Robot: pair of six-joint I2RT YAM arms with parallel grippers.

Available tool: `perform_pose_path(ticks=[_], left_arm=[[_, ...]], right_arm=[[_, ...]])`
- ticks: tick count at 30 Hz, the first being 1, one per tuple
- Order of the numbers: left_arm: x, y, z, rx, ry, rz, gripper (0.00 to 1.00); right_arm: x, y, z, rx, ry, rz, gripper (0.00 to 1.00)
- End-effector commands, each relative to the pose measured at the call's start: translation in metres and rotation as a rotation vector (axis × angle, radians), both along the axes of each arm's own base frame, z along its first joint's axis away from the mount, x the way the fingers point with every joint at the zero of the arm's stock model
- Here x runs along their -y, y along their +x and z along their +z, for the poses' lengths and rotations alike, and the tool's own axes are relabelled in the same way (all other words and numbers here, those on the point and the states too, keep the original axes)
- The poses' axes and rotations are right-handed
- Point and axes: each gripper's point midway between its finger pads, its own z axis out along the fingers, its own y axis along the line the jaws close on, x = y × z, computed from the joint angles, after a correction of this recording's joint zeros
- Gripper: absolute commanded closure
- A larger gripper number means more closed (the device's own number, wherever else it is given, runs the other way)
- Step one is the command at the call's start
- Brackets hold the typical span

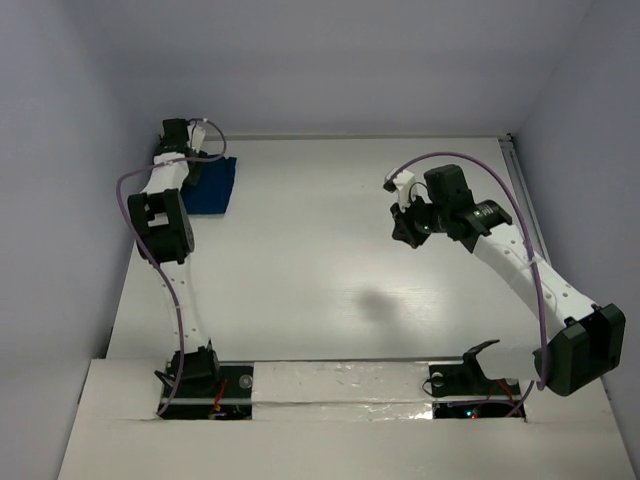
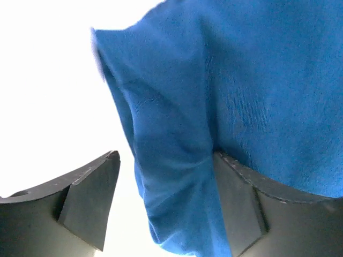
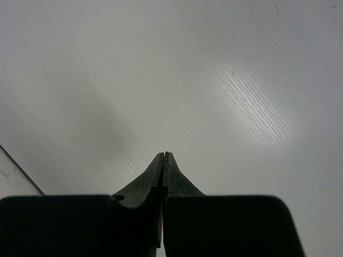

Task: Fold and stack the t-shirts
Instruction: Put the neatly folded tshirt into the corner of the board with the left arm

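Though limp, knit blue t-shirt (image 2: pixel 257 80).

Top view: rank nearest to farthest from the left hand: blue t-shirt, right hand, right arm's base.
1. Blue cloth t-shirt, right at the left hand, far left.
2. Black right hand, across at mid-right.
3. Black right arm base, near edge, right.

light: even, overhead | left wrist view: blown-out white | table (image 1: pixel 330 220): soft shadow
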Motion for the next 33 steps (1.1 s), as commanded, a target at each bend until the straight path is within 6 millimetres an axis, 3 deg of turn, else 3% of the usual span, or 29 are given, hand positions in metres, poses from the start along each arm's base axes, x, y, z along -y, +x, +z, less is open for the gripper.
perform_pose_path(ticks=[1,2,3,7,9,11,14,15,16,18,19,21,22,24,25,27,28,30,31,33], left_arm=[[0.003,0.017,0.106,0.269,-0.015,0.014,0.31],[0.005,0.016,0.122,0.302,-0.026,0.019,0.31],[0.006,0.016,0.122,0.303,-0.03,0.016,0.31],[0.011,0.004,0.16,0.372,-0.049,0.018,0.32],[0.021,-0.002,0.168,0.381,-0.097,-0.002,0.32],[0.034,-0.016,0.188,0.412,-0.153,-0.029,0.34],[0.074,-0.043,0.223,0.476,-0.29,-0.167,0.34],[0.096,-0.052,0.233,0.491,-0.375,-0.242,0.34],[0.11,-0.072,0.248,0.515,-0.418,-0.285,0.33],[0.142,-0.095,0.258,0.515,-0.536,-0.393,0.33],[0.154,-0.116,0.264,0.517,-0.568,-0.434,0.32],[0.172,-0.14,0.264,0.511,-0.631,-0.494,0.32],[0.178,-0.161,0.259,0.509,-0.64,-0.512,0.31],[0.184,-0.181,0.256,0.531,-0.633,-0.541,0.3],[0.187,-0.203,0.247,0.542,-0.627,-0.547,0.29],[0.189,-0.22,0.246,0.597,-0.594,-0.568,0.27],[0.191,-0.24,0.237,0.624,-0.577,-0.573,0.21],[0.188,-0.252,0.239,0.704,-0.551,-0.552,0.14],[0.19,-0.266,0.228,0.724,-0.551,-0.55,0.06],[0.193,-0.275,0.224,0.759,-0.556,-0.563,0.01]], right_arm=[[-0.005,0.004,0.01,0.038,0.04,0.012,1.0],[-0.005,0.004,0.01,0.038,0.04,0.012,1.0],[-0.005,0.005,0.01,0.042,0.039,0.01,1.0],[-0.004,0.004,0.014,0.055,0.044,0.007,1.0],[-0.003,0.004,0.014,0.061,0.042,0.003,1.0],[-0.002,0.004,0.016,0.079,0.041,-0.001,1.0],[0.005,0.012,0.023,0.135,0.029,-0.046,1.0],[0.011,0.016,0.022,0.153,0.01,-0.079,1.0],[0.012,0.019,0.026,0.182,0.013,-0.09,0.97],[0.02,0.019,0.031,0.226,0.005,-0.123,0.93],[0.022,0.021,0.037,0.254,0.01,-0.133,0.91],[0.031,0.021,0.045,0.301,0.016,-0.165,0.86],[0.036,0.023,0.048,0.319,0.018,-0.186,0.84],[0.046,0.025,0.056,0.356,0.027,-0.225,0.82],[0.056,0.026,0.067,0.387,0.051,-0.264,0.8],[0.064,0.024,0.079,0.416,0.085,-0.294,0.77],[0.07,0.021,0.093,0.458,0.115,-0.316,0.73],[0.087,0.021,0.1,0.494,0.119,-0.372,0.73],[0.093,0.019,0.109,0.524,0.13,-0.398,0.65],[0.102,0.02,0.11,0.535,0.129,-0.428,0.56]])
